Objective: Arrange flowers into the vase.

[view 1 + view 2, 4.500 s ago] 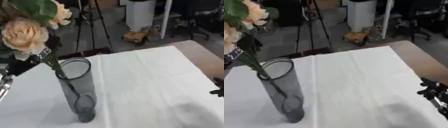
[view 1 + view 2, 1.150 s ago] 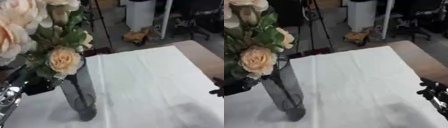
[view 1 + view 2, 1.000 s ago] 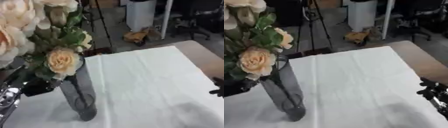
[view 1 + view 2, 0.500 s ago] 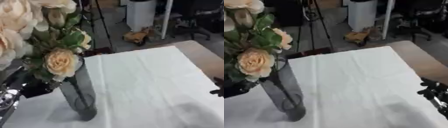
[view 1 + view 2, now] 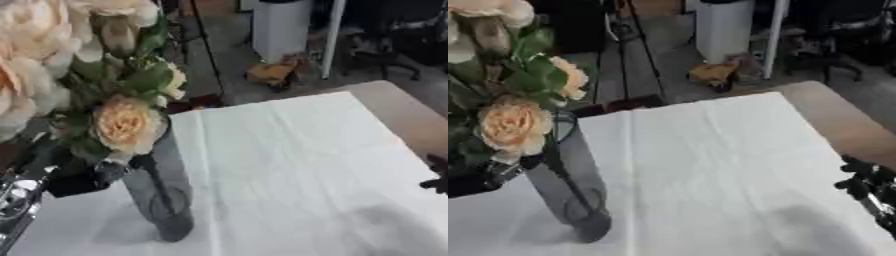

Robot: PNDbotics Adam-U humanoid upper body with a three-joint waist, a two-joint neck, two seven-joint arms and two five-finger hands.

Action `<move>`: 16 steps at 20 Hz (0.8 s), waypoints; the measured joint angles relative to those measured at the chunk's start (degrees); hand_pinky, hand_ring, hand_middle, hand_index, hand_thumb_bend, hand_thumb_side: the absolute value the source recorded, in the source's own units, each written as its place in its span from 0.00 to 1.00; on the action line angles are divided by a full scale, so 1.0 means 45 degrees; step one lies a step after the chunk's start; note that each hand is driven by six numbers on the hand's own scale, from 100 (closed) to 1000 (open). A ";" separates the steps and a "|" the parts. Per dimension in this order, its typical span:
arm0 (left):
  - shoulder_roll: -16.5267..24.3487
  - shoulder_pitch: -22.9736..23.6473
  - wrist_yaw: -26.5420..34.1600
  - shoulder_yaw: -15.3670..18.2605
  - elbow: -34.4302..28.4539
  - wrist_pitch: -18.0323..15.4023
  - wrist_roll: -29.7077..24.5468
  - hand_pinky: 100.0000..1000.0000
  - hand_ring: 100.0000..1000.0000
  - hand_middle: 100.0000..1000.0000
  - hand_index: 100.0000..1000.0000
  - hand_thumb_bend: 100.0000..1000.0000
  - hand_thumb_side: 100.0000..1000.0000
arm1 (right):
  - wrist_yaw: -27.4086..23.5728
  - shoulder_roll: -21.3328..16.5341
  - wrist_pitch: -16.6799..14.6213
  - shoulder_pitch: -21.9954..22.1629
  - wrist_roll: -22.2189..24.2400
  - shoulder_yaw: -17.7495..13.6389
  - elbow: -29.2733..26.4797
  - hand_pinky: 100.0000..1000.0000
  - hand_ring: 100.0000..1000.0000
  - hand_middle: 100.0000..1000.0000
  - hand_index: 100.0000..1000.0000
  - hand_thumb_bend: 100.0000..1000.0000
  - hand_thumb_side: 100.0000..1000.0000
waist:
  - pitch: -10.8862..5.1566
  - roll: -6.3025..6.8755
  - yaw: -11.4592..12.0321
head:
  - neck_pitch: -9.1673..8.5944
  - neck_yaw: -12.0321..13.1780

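I am holding the peach flowers (image 5: 514, 125) with stems down inside the grey vase (image 5: 570, 195) on the white cloth (image 5: 719, 170), my left hand (image 5: 66, 177) gripping them beside the rim, my right hand (image 5: 866, 186) idling, its fingers unreadable.

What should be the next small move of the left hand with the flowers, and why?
Probably ease the flowers a little lower and then let go: their stems already show inside the grey vase, the blooms sit at its rim, and the left hand is close beside the vase.

Stereo head pair looks steeply down; both share vase (image 5: 570, 190), white table (image 5: 710, 165).
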 measured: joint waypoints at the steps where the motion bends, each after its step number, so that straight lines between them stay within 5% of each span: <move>1: 0.0000 -0.0063 -0.0005 0.0011 -0.0099 0.0009 0.0124 0.58 0.64 0.49 0.68 0.49 0.89 | 0.0001 0.0000 0.0000 0.0000 0.0000 0.0000 -0.0001 0.62 0.97 0.31 0.67 0.41 0.48 | 0.0000 0.0000 0.0000 | -0.0001 0.0000; 16: -0.0109 0.0056 -0.0433 0.0265 -0.0346 0.0269 0.0662 0.58 0.64 0.49 0.68 0.48 0.89 | 0.0004 0.0000 -0.0014 0.0000 -0.0015 -0.0003 -0.0002 0.62 0.97 0.31 0.67 0.41 0.49 | 0.0000 -0.0002 -0.0002 | -0.0116 -0.0026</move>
